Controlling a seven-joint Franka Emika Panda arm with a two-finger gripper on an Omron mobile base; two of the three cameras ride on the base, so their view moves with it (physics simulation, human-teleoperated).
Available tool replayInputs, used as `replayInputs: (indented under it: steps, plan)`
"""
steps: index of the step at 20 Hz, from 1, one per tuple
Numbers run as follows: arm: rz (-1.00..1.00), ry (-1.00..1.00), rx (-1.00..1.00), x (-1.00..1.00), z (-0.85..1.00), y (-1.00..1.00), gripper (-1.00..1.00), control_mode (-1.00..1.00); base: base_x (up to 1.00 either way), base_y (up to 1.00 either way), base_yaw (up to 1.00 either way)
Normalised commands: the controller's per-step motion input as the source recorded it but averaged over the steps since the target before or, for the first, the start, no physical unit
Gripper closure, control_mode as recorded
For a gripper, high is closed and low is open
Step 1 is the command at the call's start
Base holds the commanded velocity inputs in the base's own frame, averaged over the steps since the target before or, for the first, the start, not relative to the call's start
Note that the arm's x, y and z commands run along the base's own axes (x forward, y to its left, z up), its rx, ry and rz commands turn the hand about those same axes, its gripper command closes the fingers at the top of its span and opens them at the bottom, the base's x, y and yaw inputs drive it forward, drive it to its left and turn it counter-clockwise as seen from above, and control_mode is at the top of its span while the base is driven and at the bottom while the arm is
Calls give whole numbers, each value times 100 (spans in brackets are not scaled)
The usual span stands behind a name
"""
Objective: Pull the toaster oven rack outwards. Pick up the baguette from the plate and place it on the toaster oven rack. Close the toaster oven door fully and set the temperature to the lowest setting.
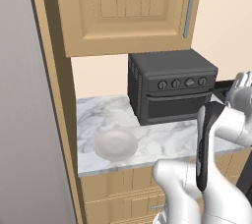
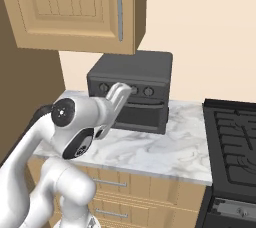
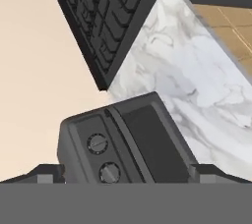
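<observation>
The dark grey toaster oven (image 1: pixel 172 88) stands at the back of the marble counter, four round knobs (image 1: pixel 182 83) in a row across its front. Its door (image 1: pixel 172 106) is shut, so the rack is hidden behind it. On the counter to the oven's front left lies the pale plate (image 1: pixel 115 144) with nothing on it. The baguette is out of view. My gripper (image 2: pixel 120 94) hovers in front of the oven's knob row, a little off the face. In the hand view the oven (image 3: pixel 118 144) is close below, and my gripper (image 3: pixel 128 175) is open and holds nothing.
A black stovetop (image 2: pixel 235 132) sits beside the counter, right of the oven. A wooden wall cabinet (image 1: pixel 128 7) hangs just above the oven. A tall panel (image 1: pixel 54 95) closes the counter's left end. Drawers (image 2: pixel 115 192) run under the counter.
</observation>
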Motion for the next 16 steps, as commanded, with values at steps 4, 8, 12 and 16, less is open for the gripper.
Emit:
replayInputs:
  steps: [4,8,12,16]
  plan:
    - [13,-9,-9,-5,0,13,-100,-100,0,0,0]
    - [20,0,-9,0,13,8,-100,-100,0,0,0]
    - [18,1,-4,0,16,0,-100,-100,0,0,0]
    - [5,-1,0,-2,15,0,-100,-100,0,0,0]
